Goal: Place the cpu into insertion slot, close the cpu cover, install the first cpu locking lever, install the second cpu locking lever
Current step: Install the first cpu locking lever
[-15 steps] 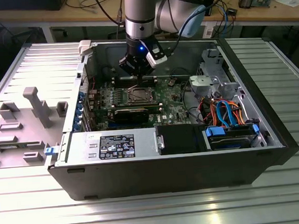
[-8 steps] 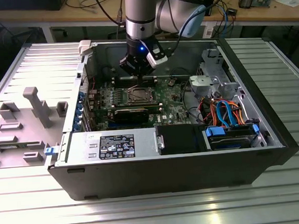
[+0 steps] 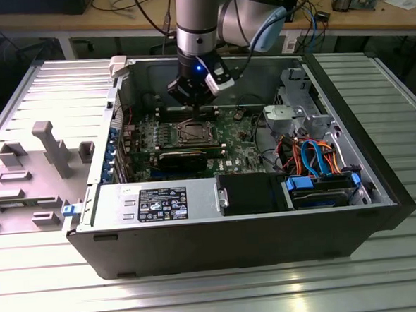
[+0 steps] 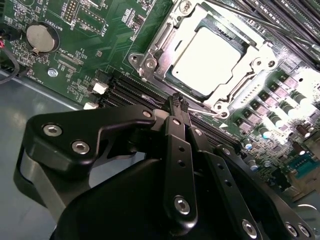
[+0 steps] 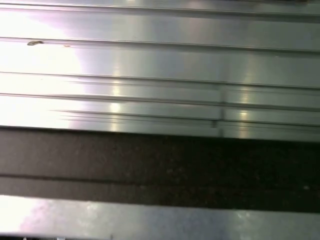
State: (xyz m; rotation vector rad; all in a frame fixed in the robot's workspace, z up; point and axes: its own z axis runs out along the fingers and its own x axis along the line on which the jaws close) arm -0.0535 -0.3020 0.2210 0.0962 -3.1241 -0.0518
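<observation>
CPU point(image 4: 207, 62) seated in insertion slot point(image 4: 150, 62), near board centre inside open case | cpu cover point(image 4: 240, 92) down over chip, framing it | gripper point(image 4: 178, 102) together, empty, hovering just beside socket edge | step judged: locking levers | next call: fine tip alignment on thin lever, light downward press.

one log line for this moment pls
tool: shut, empty, above socket edge | cpu: seated in insertion slot | cpu cover: closed over cpu | motherboard: in open case
</observation>
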